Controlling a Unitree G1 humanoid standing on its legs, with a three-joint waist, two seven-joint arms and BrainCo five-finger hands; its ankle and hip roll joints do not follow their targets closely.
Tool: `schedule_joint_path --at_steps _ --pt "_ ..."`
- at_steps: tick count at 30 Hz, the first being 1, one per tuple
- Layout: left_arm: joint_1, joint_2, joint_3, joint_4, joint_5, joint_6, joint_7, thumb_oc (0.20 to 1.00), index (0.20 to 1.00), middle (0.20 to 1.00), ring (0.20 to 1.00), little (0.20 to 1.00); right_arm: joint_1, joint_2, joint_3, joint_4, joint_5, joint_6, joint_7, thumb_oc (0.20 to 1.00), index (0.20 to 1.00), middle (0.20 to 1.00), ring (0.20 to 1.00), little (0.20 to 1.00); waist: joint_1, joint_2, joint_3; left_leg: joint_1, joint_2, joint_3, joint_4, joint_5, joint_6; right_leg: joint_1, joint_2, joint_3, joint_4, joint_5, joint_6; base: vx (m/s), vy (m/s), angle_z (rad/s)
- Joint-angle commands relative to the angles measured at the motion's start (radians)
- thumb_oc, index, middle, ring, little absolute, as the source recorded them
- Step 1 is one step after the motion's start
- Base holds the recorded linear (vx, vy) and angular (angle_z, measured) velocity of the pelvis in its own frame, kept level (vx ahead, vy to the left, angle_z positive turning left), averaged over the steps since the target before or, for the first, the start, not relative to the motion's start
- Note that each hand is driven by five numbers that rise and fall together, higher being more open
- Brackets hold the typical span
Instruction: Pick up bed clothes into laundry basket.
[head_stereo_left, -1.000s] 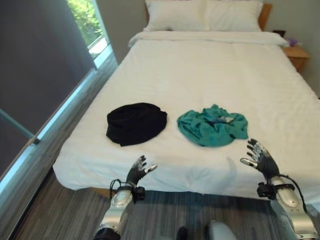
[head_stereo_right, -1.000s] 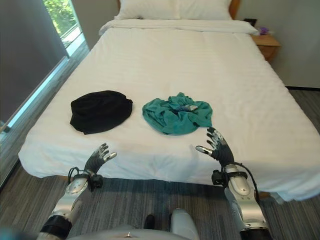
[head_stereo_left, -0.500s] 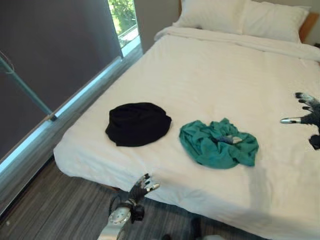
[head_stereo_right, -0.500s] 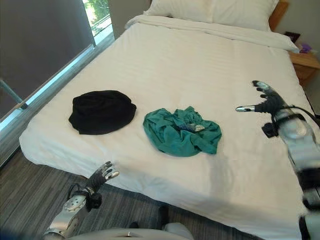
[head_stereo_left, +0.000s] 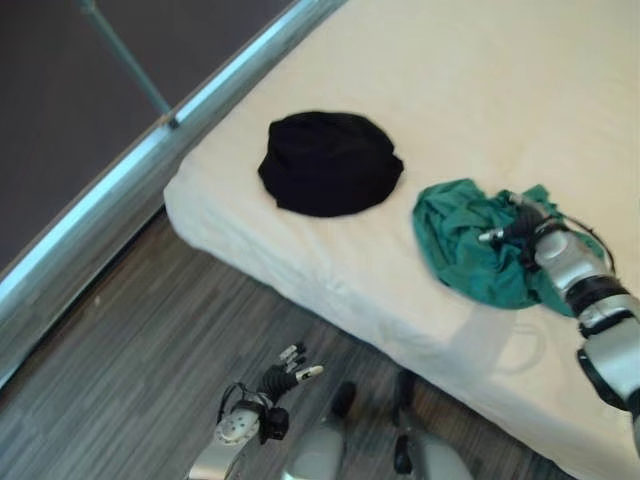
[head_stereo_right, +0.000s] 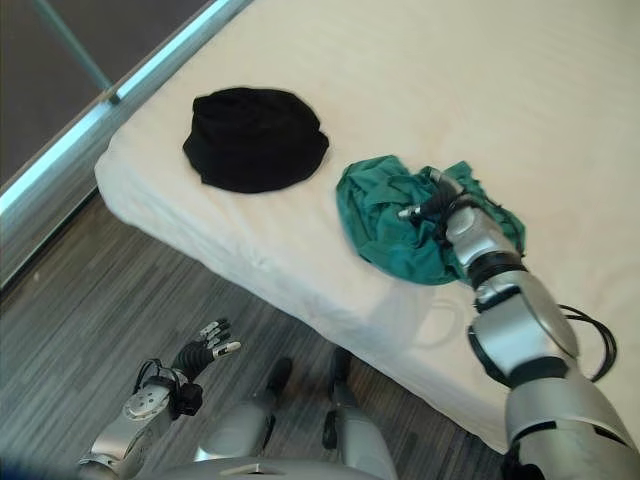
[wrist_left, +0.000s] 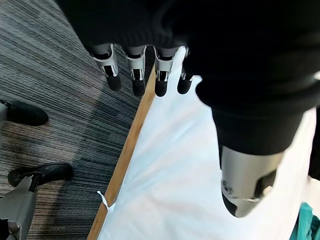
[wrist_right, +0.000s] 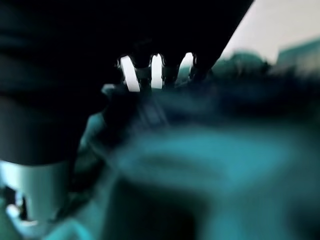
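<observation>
A teal garment (head_stereo_right: 385, 220) lies crumpled on the white bed (head_stereo_right: 300, 270), close to its near edge. A black garment (head_stereo_right: 255, 138) lies flat to its left. My right hand (head_stereo_right: 443, 207) rests on top of the teal garment, and the teal cloth (wrist_right: 210, 165) shows right against it in the right wrist view. My left hand (head_stereo_left: 284, 373) hangs open low over the floor in front of the bed, its straight fingers (wrist_left: 136, 72) pointing towards the bed's edge.
The bed's wooden base (wrist_left: 127, 150) runs along under the sheet. A glass wall with a pale frame (head_stereo_left: 110, 200) stands to the left of the bed. Grey striped flooring (head_stereo_right: 90, 290) lies between them.
The view has swung down and towards the bed's near corner. My right hand has come down from above the bed's right side onto the teal garment. The left hand stays low.
</observation>
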Motion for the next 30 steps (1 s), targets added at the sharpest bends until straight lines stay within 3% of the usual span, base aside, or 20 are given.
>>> schedule_joint_path --at_steps 1,2,3,6,12,13,16,21,30 --pt "-0.043 0.039 0.019 -0.120 -0.013 -0.054 0.003 1.000 1.000 1.000 1.000 1.000 0.016 -0.016 0.090 0.071 -0.147 0.003 0.048 0.304 0.304 0.304 0.304 0.304 -0.002 0.047 -0.015 -0.028 -0.031 0.021 -0.086 0.136 0.018 0.056 0.002 0.024 0.027 -0.092 0.028 0.00 0.000 0.00" --pt "-0.041 0.040 0.019 -0.122 -0.013 -0.053 0.003 1.000 1.000 1.000 1.000 1.000 0.016 -0.015 0.090 0.072 -0.148 0.003 0.047 0.304 0.304 0.304 0.304 0.304 -0.003 0.046 -0.017 -0.028 -0.031 0.020 -0.085 0.136 0.018 0.056 0.002 0.024 0.027 -0.092 0.028 0.00 0.000 0.00" --pt "-0.062 0.066 0.051 -0.159 -0.009 -0.062 0.003 1.000 1.000 1.000 1.000 1.000 0.077 0.013 0.105 0.056 -0.225 0.006 0.056 0.200 0.200 0.200 0.200 0.200 -0.007 0.057 -0.013 -0.035 -0.030 0.018 -0.087 0.138 0.015 0.050 0.002 0.021 0.026 -0.094 0.028 0.00 0.000 0.00" --pt "-0.155 0.142 0.114 -0.200 0.073 -0.067 0.027 1.000 1.000 1.000 1.000 1.000 0.233 0.067 0.093 -0.002 -0.284 0.007 0.063 0.200 0.200 0.200 0.200 0.200 -0.028 0.062 -0.018 -0.037 -0.025 0.025 -0.089 0.133 0.013 0.049 0.004 0.026 0.023 -0.100 0.028 0.03 0.009 0.00" --pt "-0.388 0.168 0.122 -0.157 0.224 -0.061 0.104 1.000 1.000 1.000 1.000 1.000 0.406 0.066 0.054 -0.150 -0.288 0.012 0.089 0.200 0.200 0.200 0.200 0.200 -0.077 0.040 -0.039 -0.034 -0.015 0.040 -0.091 0.117 0.014 0.050 0.007 0.041 0.021 -0.109 0.029 0.04 0.005 -0.02" --pt "-0.544 0.162 0.095 -0.084 0.351 -0.027 0.144 1.000 1.000 1.000 1.000 1.000 0.486 0.039 0.030 -0.249 -0.294 0.015 0.099 0.200 0.200 0.200 0.200 0.200 -0.113 0.028 -0.050 -0.030 -0.012 0.053 -0.091 0.108 0.014 0.051 0.008 0.050 0.019 -0.114 0.031 0.05 0.024 -0.17" --pt "-0.737 0.150 0.048 0.045 0.504 0.024 0.242 1.000 1.000 1.000 1.000 1.000 0.577 0.006 -0.009 -0.370 -0.297 0.023 0.102 0.200 0.200 0.200 0.200 0.200 -0.161 0.013 -0.061 -0.027 -0.006 0.071 -0.091 0.095 0.014 0.047 0.012 0.059 0.018 -0.115 0.037 0.03 0.027 -0.11" --pt "-1.000 0.121 -0.044 0.391 0.682 0.113 0.383 1.000 1.000 1.000 1.000 1.000 0.692 -0.011 -0.031 -0.474 -0.275 0.016 0.097 0.200 0.200 0.200 0.200 0.200 -0.212 -0.020 -0.073 -0.027 0.010 0.116 -0.091 0.081 0.014 0.034 0.019 0.080 0.020 -0.108 0.047 0.00 0.017 -0.35" --pt "-1.086 0.146 -0.072 0.576 0.832 0.215 0.506 1.000 1.000 1.000 1.000 1.000 0.811 -0.002 -0.018 -0.545 -0.241 -0.025 0.086 0.200 0.200 0.200 0.200 0.200 -0.242 -0.056 -0.066 -0.020 0.022 0.156 -0.091 0.068 0.016 0.020 0.027 0.110 0.019 -0.104 0.055 0.02 0.011 -0.15"
